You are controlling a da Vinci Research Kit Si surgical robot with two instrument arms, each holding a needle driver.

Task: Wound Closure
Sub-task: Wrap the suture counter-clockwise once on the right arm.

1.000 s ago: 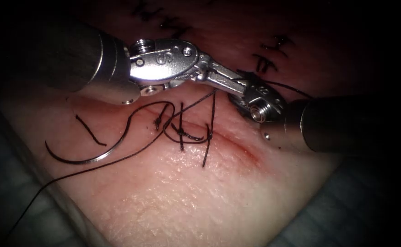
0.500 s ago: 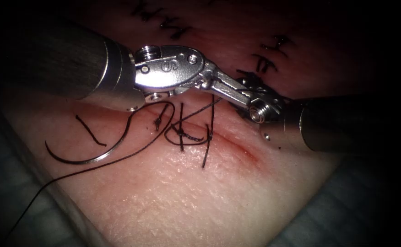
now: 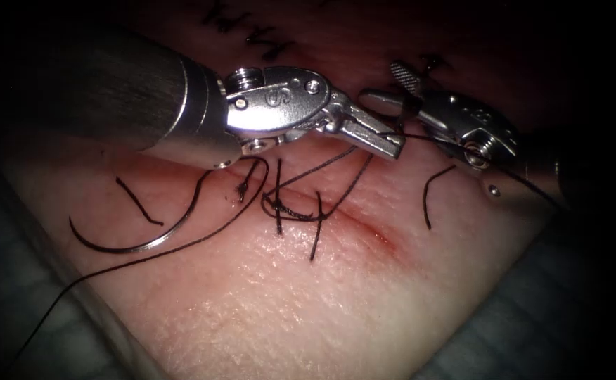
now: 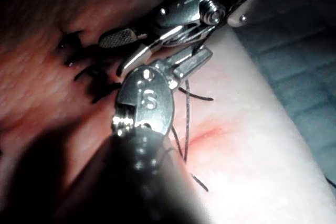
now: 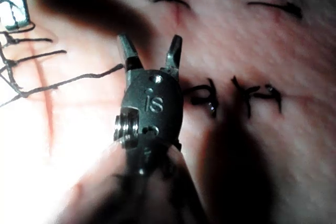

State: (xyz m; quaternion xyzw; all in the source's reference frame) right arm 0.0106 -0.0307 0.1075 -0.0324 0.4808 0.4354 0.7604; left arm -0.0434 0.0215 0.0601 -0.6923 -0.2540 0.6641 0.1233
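The steel left tool clamps the thin black thread, the steel right tool gapes wide holding nothing, while the curved silver needle lies free on the pale pink tissue, left of the cut.

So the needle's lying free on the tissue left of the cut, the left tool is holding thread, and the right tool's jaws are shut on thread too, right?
Not quite: the right tool has its jaws open and holds nothing, as the right wrist view shows. The rest stands: the needle lies free on the tissue left of the cut, and the left tool is shut on the thread.
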